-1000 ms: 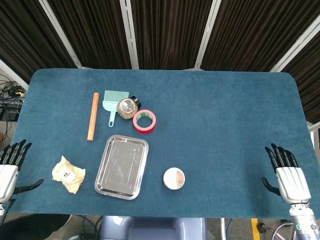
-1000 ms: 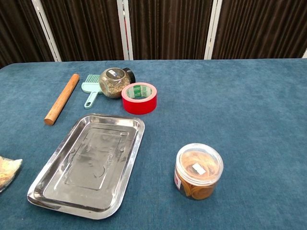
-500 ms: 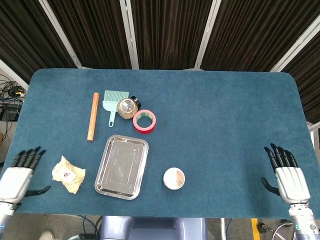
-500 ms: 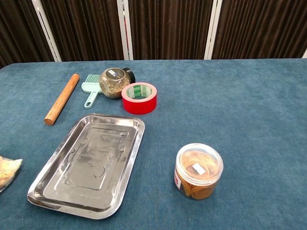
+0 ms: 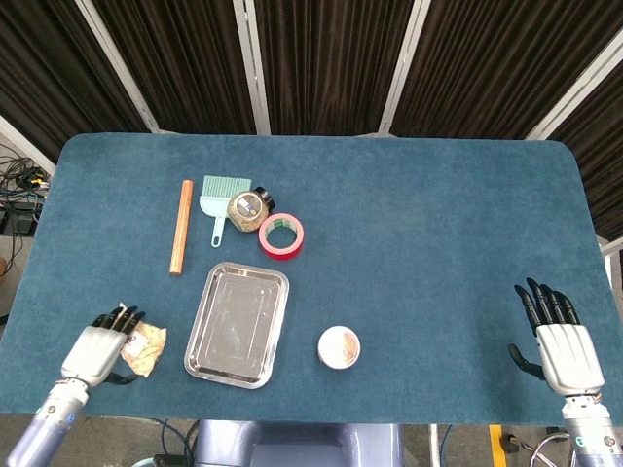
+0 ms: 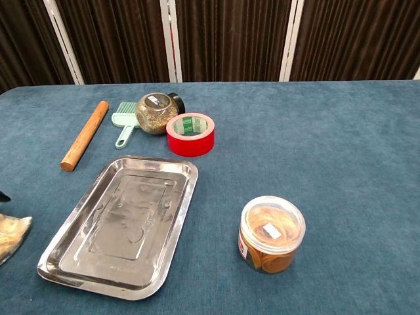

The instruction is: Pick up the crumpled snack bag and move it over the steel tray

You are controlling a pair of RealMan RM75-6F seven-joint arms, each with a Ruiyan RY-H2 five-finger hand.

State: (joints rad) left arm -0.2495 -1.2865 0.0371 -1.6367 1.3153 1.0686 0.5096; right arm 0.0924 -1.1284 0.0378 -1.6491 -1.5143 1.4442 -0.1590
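The crumpled snack bag [image 5: 149,344] lies near the table's front left corner, left of the steel tray [image 5: 237,326]. My left hand [image 5: 98,346] hovers over the bag's left part and hides it; its fingers are spread and hold nothing. The chest view catches only the bag's edge [image 6: 10,235] at the left border, a dark fingertip just above it, and the whole tray [image 6: 125,223]. My right hand [image 5: 561,342] stays at the front right edge, palm down, fingers apart and empty.
Behind the tray sit a wooden stick [image 5: 180,226], a green brush [image 5: 218,198], a glass jar on its side [image 5: 246,209] and a red tape roll [image 5: 280,235]. A round plastic snack container [image 5: 339,346] stands right of the tray.
My left hand has come down from above the table's left edge to over the snack bag. The right hand and the objects have stayed put.
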